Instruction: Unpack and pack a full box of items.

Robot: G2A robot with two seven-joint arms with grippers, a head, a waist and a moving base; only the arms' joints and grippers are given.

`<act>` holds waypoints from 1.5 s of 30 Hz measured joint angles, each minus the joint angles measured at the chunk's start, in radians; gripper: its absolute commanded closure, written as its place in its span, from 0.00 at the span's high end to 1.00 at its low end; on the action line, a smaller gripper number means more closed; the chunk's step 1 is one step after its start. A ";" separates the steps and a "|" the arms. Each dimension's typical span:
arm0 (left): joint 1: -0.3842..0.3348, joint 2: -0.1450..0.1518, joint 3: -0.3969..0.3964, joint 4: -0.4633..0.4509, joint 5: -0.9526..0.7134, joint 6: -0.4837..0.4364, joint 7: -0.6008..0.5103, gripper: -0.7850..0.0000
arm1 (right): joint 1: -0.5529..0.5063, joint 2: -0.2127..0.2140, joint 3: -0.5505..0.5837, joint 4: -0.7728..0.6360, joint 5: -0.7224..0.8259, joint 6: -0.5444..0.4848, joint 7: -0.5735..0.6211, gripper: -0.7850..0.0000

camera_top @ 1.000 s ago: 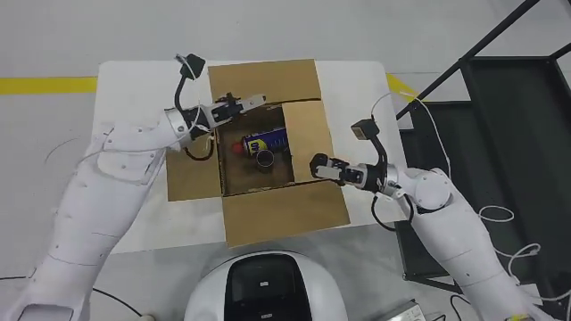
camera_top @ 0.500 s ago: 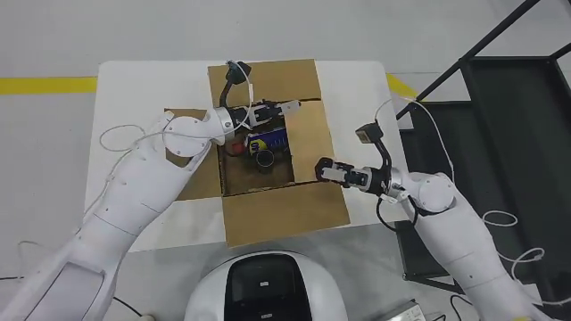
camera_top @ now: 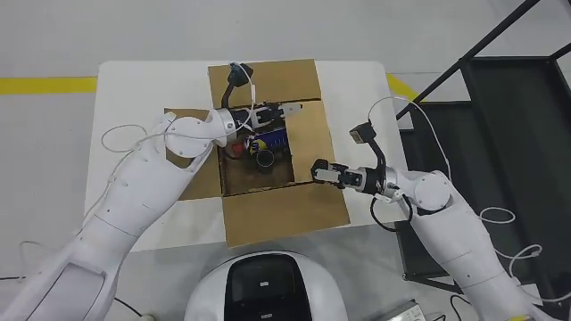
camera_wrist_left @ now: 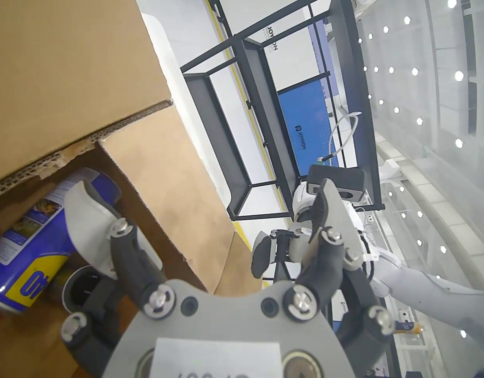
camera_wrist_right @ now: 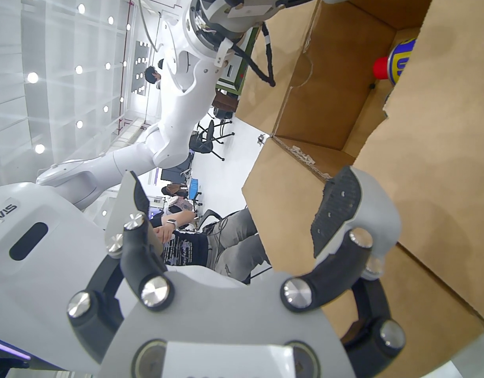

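So the cardboard box (camera_top: pixel 268 80) sits open on the white tabletop (camera_top: pixel 134 89), three flaps folded out, the right one still lying in over part of the opening. Down inside there's a blue and yellow spray can (camera_top: pixel 270 139) (camera_wrist_left: pixel 25 245) (camera_wrist_right: pixel 401 60) with a red cap lying on its side, and a dark round thing (camera_top: pixel 265 157) (camera_wrist_left: pixel 84 281) just beside it, can't tell what it is. Left tool (camera_top: pixel 290 110) (camera_wrist_left: pixel 202 198) hangs over the box opening above the can, fingers spread, nothing in them. Right tool (camera_top: pixel 317 173) (camera_wrist_right: pixel 236 190) is over by the box's right flap near its front corner, also spread wide and empty, can't tell if it touches the cardboard. Black metal rack (camera_top: pixel 500 125) stands off to the right of the tabletop
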 measured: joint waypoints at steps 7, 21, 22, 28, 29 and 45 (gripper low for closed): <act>-0.048 -0.062 0.075 0.164 -0.100 0.001 -0.027 1.00 | -0.038 0.006 0.016 -0.059 -0.015 0.007 0.004 1.00; -0.123 -0.168 0.106 0.411 -0.295 -0.227 -0.063 1.00 | -0.050 0.009 -0.020 -0.101 -0.025 0.028 0.054 1.00; -0.125 -0.172 0.101 0.415 -0.310 -0.247 -0.073 1.00 | -0.045 0.008 -0.030 -0.106 -0.031 0.033 0.057 1.00; -0.117 -0.186 0.082 0.412 -0.379 -0.327 -0.152 1.00 | -0.017 0.003 -0.075 -0.134 -0.065 0.054 0.064 1.00; -0.117 -0.189 0.081 0.410 -0.389 -0.331 -0.162 1.00 | -0.013 0.003 -0.082 -0.138 -0.073 0.059 0.063 1.00; -0.122 -0.218 0.039 0.443 -0.488 -0.398 -0.309 1.00 | -0.112 0.016 0.068 -0.121 -0.154 -0.017 -0.196 1.00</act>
